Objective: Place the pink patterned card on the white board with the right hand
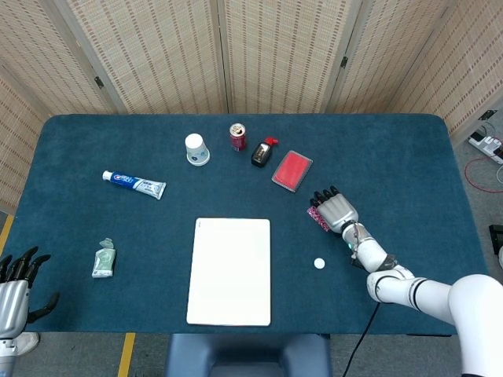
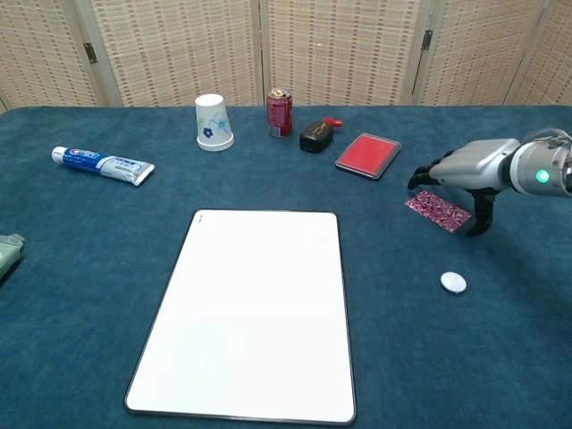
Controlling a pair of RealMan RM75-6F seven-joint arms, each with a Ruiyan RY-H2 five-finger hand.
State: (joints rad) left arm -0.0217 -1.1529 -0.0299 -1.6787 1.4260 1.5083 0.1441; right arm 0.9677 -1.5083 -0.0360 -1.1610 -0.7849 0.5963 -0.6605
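The pink patterned card (image 2: 437, 211) lies flat on the blue table, right of the white board (image 2: 252, 308); in the head view only a strip of the card (image 1: 317, 217) shows beside my hand. My right hand (image 2: 458, 172) hovers palm-down over the card's far edge, fingers spread and thumb hanging down at the card's right end; from above the right hand (image 1: 336, 210) covers most of the card. It holds nothing. The white board (image 1: 230, 271) lies bare at the table's front centre. My left hand (image 1: 16, 287) sits off the table's front-left corner, fingers apart.
A red flat case (image 2: 367, 155), a black bottle (image 2: 316, 134), a red can (image 2: 279, 112) and a white paper cup (image 2: 213, 121) line the back. A toothpaste tube (image 2: 103, 164) lies at left, a crumpled packet (image 1: 104, 258) near the left front, a small white disc (image 2: 453, 282) near the card.
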